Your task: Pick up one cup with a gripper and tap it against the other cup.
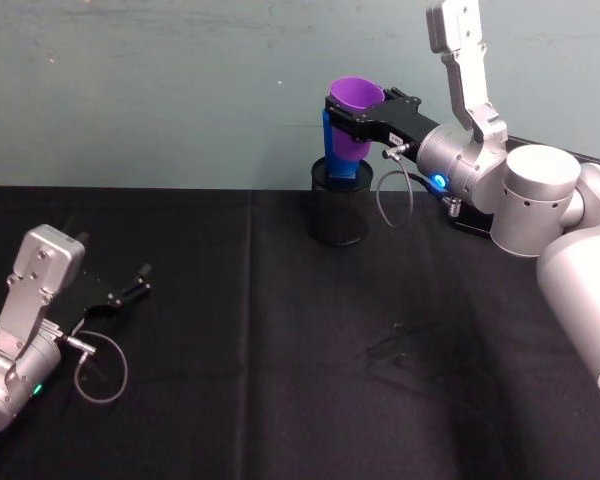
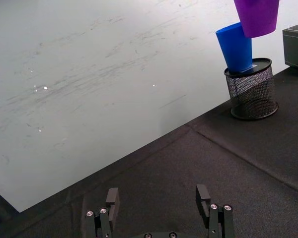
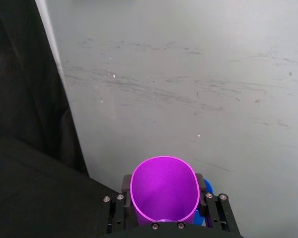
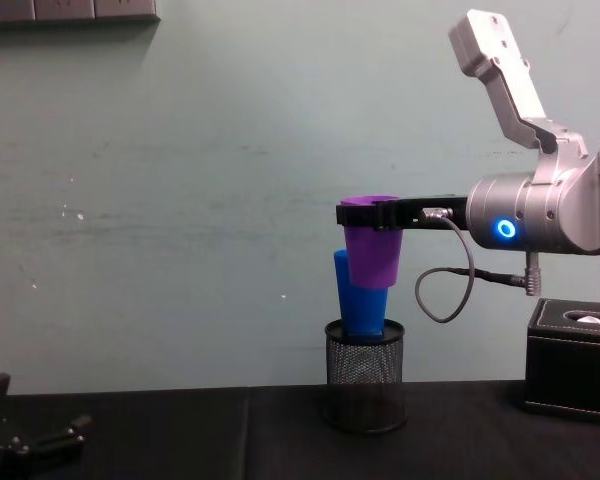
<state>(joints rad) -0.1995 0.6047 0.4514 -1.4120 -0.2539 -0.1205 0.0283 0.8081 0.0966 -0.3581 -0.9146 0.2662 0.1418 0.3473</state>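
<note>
My right gripper [image 1: 348, 122] is shut on the purple cup [image 1: 355, 97] just below its rim, holding it upright in the air at the back of the table. The blue cup [image 4: 360, 305] stands tilted on top of an upturned black wire-mesh pen pot [image 4: 365, 385]. In the chest view the purple cup [image 4: 372, 245] overlaps the blue cup's upper part from the right; I cannot tell whether they touch. The right wrist view looks down into the purple cup [image 3: 164, 191] with a sliver of the blue cup [image 3: 209, 188] beside it. My left gripper [image 2: 159, 198] rests open, low at the front left.
A black box [image 4: 575, 360] stands on the table right of the pen pot, under my right arm. The pale green wall [image 1: 180, 90] rises close behind the cups. The black cloth [image 1: 280, 350] lies bare between the two arms, with a small crease [image 1: 395, 345].
</note>
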